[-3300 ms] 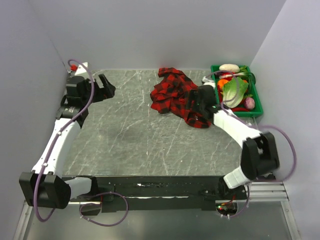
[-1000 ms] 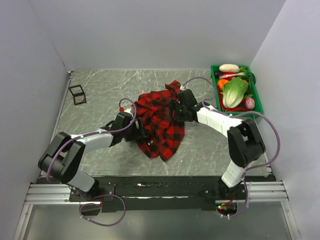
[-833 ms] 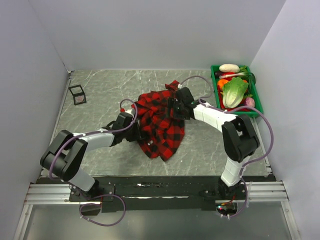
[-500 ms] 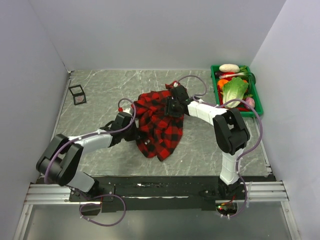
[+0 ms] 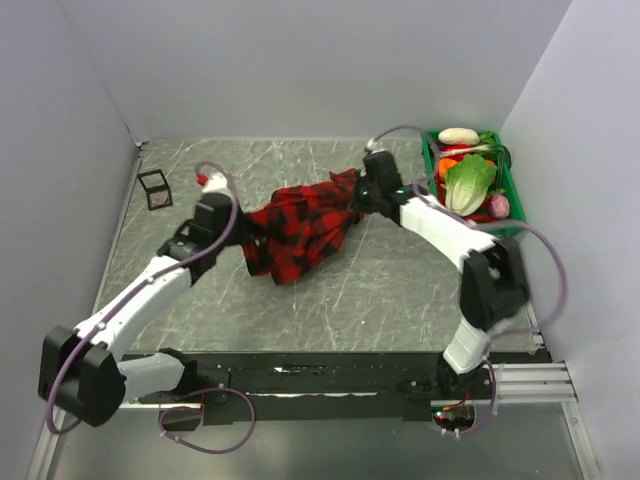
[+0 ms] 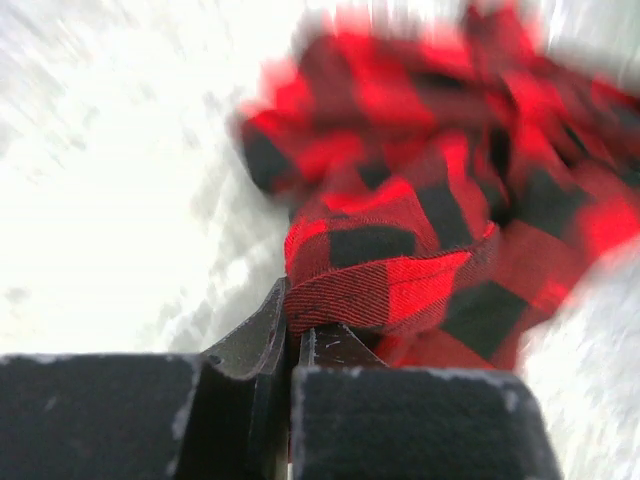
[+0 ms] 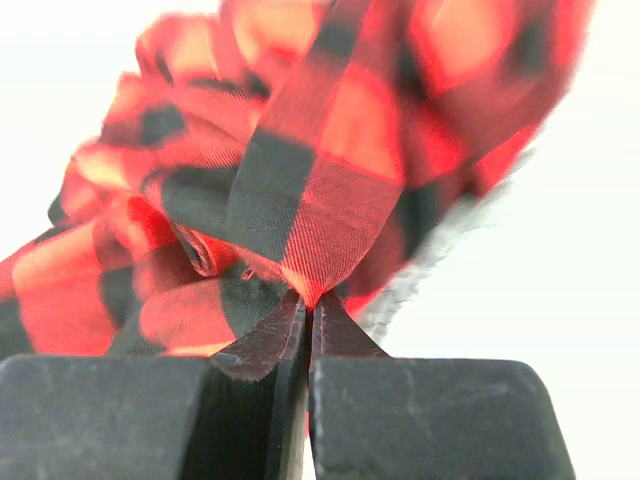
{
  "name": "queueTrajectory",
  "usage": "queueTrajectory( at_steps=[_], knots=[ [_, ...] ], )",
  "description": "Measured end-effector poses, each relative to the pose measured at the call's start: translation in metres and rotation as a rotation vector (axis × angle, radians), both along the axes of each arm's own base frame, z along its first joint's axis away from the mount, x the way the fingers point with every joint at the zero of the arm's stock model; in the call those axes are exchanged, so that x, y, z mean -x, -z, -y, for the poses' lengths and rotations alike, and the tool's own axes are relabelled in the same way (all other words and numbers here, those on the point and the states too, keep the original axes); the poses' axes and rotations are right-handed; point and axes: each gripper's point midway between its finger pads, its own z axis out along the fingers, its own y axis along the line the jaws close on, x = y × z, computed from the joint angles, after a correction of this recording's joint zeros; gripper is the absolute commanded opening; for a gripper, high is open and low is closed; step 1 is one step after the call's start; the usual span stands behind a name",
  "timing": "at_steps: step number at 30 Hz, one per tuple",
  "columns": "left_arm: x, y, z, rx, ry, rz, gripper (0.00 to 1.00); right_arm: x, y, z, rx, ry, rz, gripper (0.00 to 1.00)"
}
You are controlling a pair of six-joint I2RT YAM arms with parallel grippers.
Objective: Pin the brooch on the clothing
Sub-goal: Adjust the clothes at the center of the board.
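The clothing (image 5: 300,225), a red-and-black plaid shirt, is bunched and stretched between my two arms at mid table. My left gripper (image 5: 246,236) is shut on a fold at its left end. Up close, that fold of the clothing (image 6: 400,270) is pinched between the tips of the left gripper (image 6: 294,328). My right gripper (image 5: 361,192) is shut on the upper right end. In the right wrist view a plaid edge of the clothing (image 7: 300,200) runs into the closed tips of the right gripper (image 7: 308,302). The brooch is out of view. No printed letters show.
A green tray (image 5: 516,190) with lettuce and other vegetables stands at the back right, close to the right arm. A small black open case (image 5: 153,188) sits at the back left near the wall. Grey walls bound the marbled tabletop (image 5: 330,300) on three sides.
Both grippers have shut on the shirt. The left arm has drawn back to the left and the right gripper has moved toward the back, pulling the shirt out between them.
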Motion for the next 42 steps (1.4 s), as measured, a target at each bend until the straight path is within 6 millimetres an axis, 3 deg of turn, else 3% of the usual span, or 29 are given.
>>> queueTrajectory(
  at_steps=[3,6,8,10,12,14,18,21,22,25,26,30,33,36,39,42],
  knots=[
    [-0.017,-0.037,-0.022,0.019,-0.046,0.079,0.01,0.009,-0.069,0.026,0.002,0.046,0.167,0.00],
    [-0.033,-0.063,-0.035,0.031,-0.071,0.131,0.01,0.030,-0.138,0.052,-0.008,0.100,0.336,0.00],
    [-0.040,-0.074,-0.033,0.036,-0.057,0.147,0.01,0.048,-0.164,0.067,-0.015,0.131,0.407,0.00],
    [-0.047,-0.081,-0.028,0.045,-0.025,0.146,0.01,0.068,-0.173,0.083,-0.013,0.164,0.439,0.00],
    [-0.054,-0.087,-0.026,0.047,-0.003,0.142,0.01,0.088,-0.163,0.093,-0.010,0.180,0.423,0.01],
    [-0.061,-0.090,-0.027,0.044,0.014,0.133,0.01,0.107,-0.135,0.094,-0.002,0.173,0.360,0.04],
    [-0.073,-0.091,-0.027,0.032,0.056,0.119,0.01,0.149,-0.058,0.060,0.032,0.045,0.165,0.08],
    [-0.081,-0.084,-0.027,0.007,0.085,0.090,0.01,0.193,-0.012,0.019,0.054,-0.126,0.018,0.34],
    [-0.083,-0.081,-0.027,-0.005,0.094,0.080,0.01,0.205,-0.005,0.007,0.056,-0.175,-0.015,0.55],
    [-0.083,-0.073,-0.027,-0.036,0.128,0.067,0.01,0.226,0.004,-0.017,0.058,-0.285,-0.054,0.81],
    [-0.083,-0.072,-0.027,-0.044,0.143,0.068,0.01,0.227,0.003,-0.020,0.056,-0.294,-0.055,0.83],
    [-0.073,-0.072,-0.027,-0.086,0.208,0.094,0.01,0.204,-0.019,-0.024,0.054,-0.275,0.007,0.85],
    [-0.066,-0.072,-0.030,-0.120,0.229,0.096,0.01,0.157,-0.052,-0.029,0.021,-0.211,0.098,0.84],
    [-0.062,-0.071,-0.033,-0.137,0.229,0.099,0.01,0.109,-0.067,-0.030,0.036,-0.143,0.145,0.86],
    [-0.052,-0.059,-0.036,-0.146,0.230,0.079,0.01,0.062,-0.060,-0.031,0.083,-0.089,0.143,0.86],
    [-0.042,-0.045,-0.040,-0.154,0.225,0.050,0.01,0.032,-0.028,-0.027,0.139,-0.059,0.093,0.87]
  ],
)
